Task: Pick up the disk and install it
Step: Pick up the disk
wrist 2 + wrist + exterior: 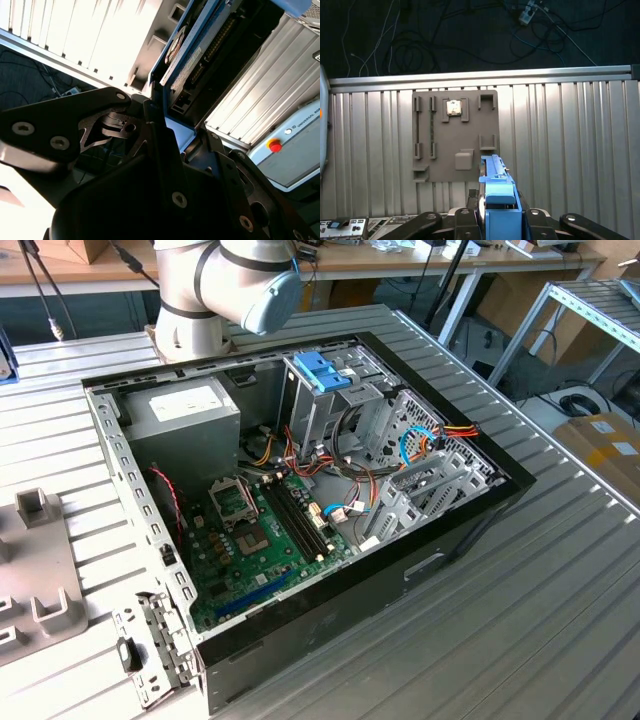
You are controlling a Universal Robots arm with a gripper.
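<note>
The disk (497, 197) is seen edge-on in the first wrist view, a blue carrier frame standing up between the black fingers (462, 222) of my gripper (497, 227). In the second wrist view the disk (197, 52) shows its blue edge, a white label strip and a dark connector side, rising out of the gripper (167, 137), which is shut on it. It hangs in the air above the ribbed metal table (570, 150). The arm (225, 285) stands behind the open computer case (470, 520) in the exterior view.
A grey fixture plate (455, 142) with small holders lies on the table below the disk, also at the exterior view's left (35, 570). Inside the case are a power-supply box (185, 410), a motherboard (260, 540), loose cables and a metal cage with a blue handle (322, 370). A red stop button (273, 145) sits nearby.
</note>
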